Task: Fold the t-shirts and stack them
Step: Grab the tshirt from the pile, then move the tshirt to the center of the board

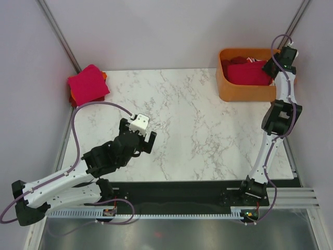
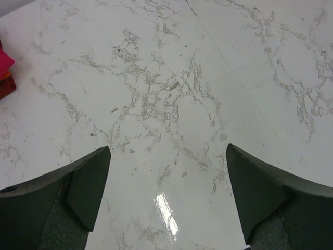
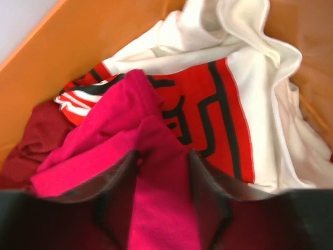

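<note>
My right gripper (image 1: 272, 69) is down in the orange tub (image 1: 229, 86), closing on a fold of a crimson t-shirt (image 3: 156, 172) that bunches between its fingers. Under it lie a white t-shirt with a red and black print (image 3: 218, 104) and a dark red one (image 3: 31, 146). The pile shows as crimson cloth (image 1: 244, 73) in the top view. A folded crimson t-shirt (image 1: 87, 83) tops a small stack at the table's far left corner; its edge shows in the left wrist view (image 2: 4, 62). My left gripper (image 1: 144, 136) is open and empty above bare marble.
The white marble table (image 1: 192, 130) spreads between the stack and the tub. An orange layer (image 1: 104, 76) shows under the folded crimson shirt. Grey walls rise behind, and a metal rail runs along the near edge by the arm bases.
</note>
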You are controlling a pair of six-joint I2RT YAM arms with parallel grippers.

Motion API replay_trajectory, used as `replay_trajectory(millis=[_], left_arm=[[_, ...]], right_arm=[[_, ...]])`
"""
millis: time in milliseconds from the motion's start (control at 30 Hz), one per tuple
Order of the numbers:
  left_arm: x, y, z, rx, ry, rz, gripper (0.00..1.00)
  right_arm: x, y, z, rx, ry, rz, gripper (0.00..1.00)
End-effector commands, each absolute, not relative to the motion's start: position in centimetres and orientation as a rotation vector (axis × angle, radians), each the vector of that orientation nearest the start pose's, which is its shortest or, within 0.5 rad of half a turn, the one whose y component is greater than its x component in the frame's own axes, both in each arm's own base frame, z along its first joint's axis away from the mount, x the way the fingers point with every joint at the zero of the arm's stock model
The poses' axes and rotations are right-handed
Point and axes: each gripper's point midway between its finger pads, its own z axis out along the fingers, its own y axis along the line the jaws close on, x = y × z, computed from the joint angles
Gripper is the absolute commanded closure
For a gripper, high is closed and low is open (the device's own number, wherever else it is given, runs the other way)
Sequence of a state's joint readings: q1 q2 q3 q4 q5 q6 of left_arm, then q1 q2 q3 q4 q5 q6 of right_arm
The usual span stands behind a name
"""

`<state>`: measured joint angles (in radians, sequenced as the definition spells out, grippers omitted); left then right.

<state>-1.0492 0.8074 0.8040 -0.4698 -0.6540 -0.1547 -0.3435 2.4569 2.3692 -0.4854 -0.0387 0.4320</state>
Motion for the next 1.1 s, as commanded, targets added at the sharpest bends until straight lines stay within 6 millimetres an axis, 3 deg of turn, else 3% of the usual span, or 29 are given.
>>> replay_trajectory(millis=[0, 67, 133, 167, 200, 300, 333, 367, 400, 433, 500, 567, 600, 633, 667, 700, 733, 767, 800, 900, 933, 1000, 1067], left_arm=[[22.2, -16.9, 23.4, 0.466, 1.863, -0.089, 0.00], [22.2, -16.8, 23.4, 0.463, 1.865, -0.091, 0.00], [22.2, -16.8, 23.4, 0.463, 1.866, -0.096, 0.00], [22.2, -16.8, 23.5, 0.461, 1.865, -0.100, 0.00], [22.2, -16.8, 23.5, 0.461, 1.865, -0.100, 0.00], [22.2, -16.7, 23.6, 0.457, 1.864, -0.101, 0.00], [22.2, -16.7, 23.6, 0.454, 1.863, -0.102, 0.00], [22.2, -16.6, 23.6, 0.452, 1.864, -0.099, 0.00], [22.3, -16.5, 23.6, 0.451, 1.864, -0.098, 0.00], [22.3, -16.5, 23.6, 0.449, 1.865, -0.097, 0.00], [22.3, -16.4, 23.5, 0.450, 1.868, -0.092, 0.00], [22.3, -16.4, 23.6, 0.446, 1.868, -0.090, 0.00], [22.3, -16.4, 23.5, 0.447, 1.869, -0.089, 0.00], [22.3, -16.3, 23.6, 0.445, 1.868, -0.086, 0.00], [22.3, -16.2, 23.6, 0.441, 1.869, -0.085, 0.00], [22.4, -16.2, 23.6, 0.440, 1.867, -0.084, 0.00], [22.3, -16.1, 23.7, 0.436, 1.866, -0.086, 0.00], [22.3, -16.1, 23.8, 0.435, 1.865, -0.087, 0.00], [22.4, -16.0, 23.9, 0.429, 1.863, -0.088, 0.00], [22.4, -15.8, 24.0, 0.419, 1.862, -0.090, 0.00], [22.4, -15.8, 24.1, 0.416, 1.862, -0.092, 0.00], [22.5, -15.8, 24.1, 0.414, 1.863, -0.092, 0.00], [22.5, -15.8, 24.0, 0.415, 1.865, -0.091, 0.00]], right_arm=[[64.6, -19.7, 18.3, 0.747, 1.899, 0.135, 0.58], [64.5, -19.7, 19.1, 0.738, 1.884, 0.135, 0.72], [64.3, -19.6, 20.6, 0.720, 1.863, 0.127, 0.79], [64.3, -19.7, 21.5, 0.711, 1.850, 0.121, 0.92], [64.3, -19.3, 22.4, 0.695, 1.838, 0.122, 0.99], [64.3, -17.3, 27.3, 0.603, 1.782, 0.146, 1.00], [64.1, -15.7, 30.7, 0.528, 1.739, 0.195, 1.00], [64.0, -14.3, 33.0, 0.463, 1.714, 0.217, 1.00], [63.9, -11.3, 35.5, 0.377, 1.687, 0.268, 1.00], [62.5, -8.7, 41.1, 0.270, 1.603, 0.313, 1.00], [60.2, -3.2, 48.2, 0.116, 1.463, 0.394, 1.00], [54.3, 0.7, 58.6, -0.014, 1.209, 0.455, 1.00], [52.0, 2.4, 61.7, -0.040, 1.124, 0.485, 1.00], [48.5, 2.8, 65.3, -0.041, 1.030, 0.498, 1.00], [46.6, 3.0, 67.8, -0.041, 0.944, 0.528, 1.00], [45.0, 2.9, 69.2, -0.028, 0.915, 0.582, 0.91], [42.8, 3.3, 71.1, -0.052, 0.869, 0.606, 0.17], [42.1, 3.5, 71.3, -0.066, 0.868, 0.626, 0.02], [41.7, 3.4, 71.1, -0.082, 0.884, 0.635, 0.02], [42.8, 2.5, 67.3, -0.025, 1.000, 0.613, 0.02], [43.8, 2.1, 64.4, 0.007, 1.076, 0.601, 0.02], [44.7, 2.3, 61.0, 0.032, 1.172, 0.621, 0.02], [46.0, 2.6, 55.7, 0.070, 1.341, 0.621, 0.02]])
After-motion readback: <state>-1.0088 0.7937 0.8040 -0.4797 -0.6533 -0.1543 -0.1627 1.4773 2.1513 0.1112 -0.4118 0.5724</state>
